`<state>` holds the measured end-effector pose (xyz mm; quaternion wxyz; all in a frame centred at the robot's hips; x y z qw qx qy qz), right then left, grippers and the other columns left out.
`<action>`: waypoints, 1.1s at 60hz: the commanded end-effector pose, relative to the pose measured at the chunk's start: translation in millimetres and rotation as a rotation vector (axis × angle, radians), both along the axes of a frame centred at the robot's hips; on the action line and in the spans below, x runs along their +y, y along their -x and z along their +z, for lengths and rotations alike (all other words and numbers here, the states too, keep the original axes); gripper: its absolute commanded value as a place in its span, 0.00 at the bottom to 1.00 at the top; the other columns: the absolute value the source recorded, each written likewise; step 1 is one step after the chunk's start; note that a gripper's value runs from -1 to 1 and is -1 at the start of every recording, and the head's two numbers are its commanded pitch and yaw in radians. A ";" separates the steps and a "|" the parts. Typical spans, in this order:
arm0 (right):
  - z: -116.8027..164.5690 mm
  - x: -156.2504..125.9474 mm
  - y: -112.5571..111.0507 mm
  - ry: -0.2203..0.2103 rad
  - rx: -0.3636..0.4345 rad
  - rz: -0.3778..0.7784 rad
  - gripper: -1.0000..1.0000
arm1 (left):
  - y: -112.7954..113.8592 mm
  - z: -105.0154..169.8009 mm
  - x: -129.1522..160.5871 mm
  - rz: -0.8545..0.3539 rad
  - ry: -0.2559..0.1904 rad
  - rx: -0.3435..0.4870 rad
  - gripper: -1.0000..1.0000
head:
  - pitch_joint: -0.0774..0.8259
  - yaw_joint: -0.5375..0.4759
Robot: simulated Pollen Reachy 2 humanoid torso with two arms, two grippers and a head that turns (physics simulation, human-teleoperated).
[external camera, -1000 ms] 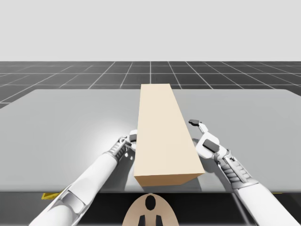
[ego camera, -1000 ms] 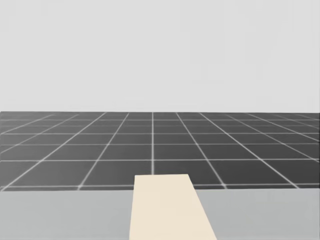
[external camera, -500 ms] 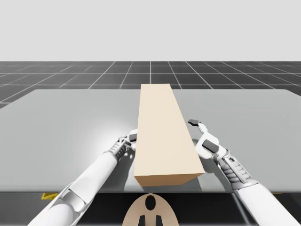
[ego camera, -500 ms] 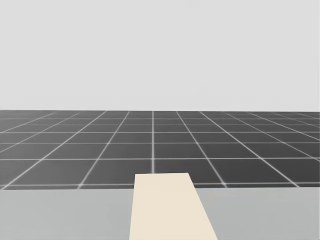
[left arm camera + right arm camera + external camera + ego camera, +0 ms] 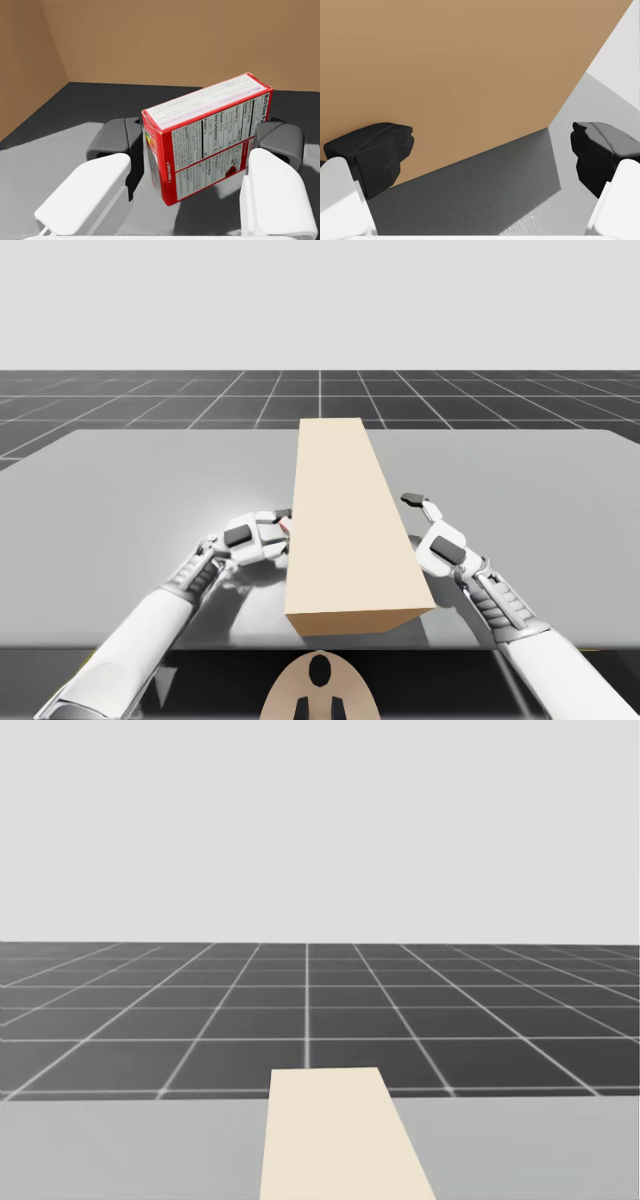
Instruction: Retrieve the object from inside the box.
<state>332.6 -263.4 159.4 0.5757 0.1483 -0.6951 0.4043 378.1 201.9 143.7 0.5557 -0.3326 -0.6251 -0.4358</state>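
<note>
The red carton [image 5: 207,137] sits tilted between my left jaws, gripped end to end along its long axis by both pads [image 5: 117,142], at the tan box's [image 5: 350,530] left side near the surface's [image 5: 130,490] front edge. My right jaws stand open and empty at the opposite wall.
</note>
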 end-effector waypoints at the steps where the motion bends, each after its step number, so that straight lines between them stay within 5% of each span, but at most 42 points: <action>1: -2.5 3.9 1.3 -0.004 0.007 0.013 0.00 | 20.2 15.1 52.5 0.107 0.026 -0.062 1.00 | 0.09 0.50; 21: -1.3 1.1 -0.6 -0.012 0.006 -0.001 0.00 | 74.0 16.8 149.1 0.317 0.056 -0.120 1.00 | 0.08 0.51; 35: -0.2 -0.9 -1.7 -0.020 0.006 -0.010 0.00 | 94.2 35.7 183.1 0.397 0.072 -0.174 1.00 | 0.07 0.52; 66: 1.8 -6.0 -3.7 -0.031 0.002 -0.026 0.00 | 72.7 188.0 192.1 0.474 0.050 -0.449 1.00 | 0.06 0.51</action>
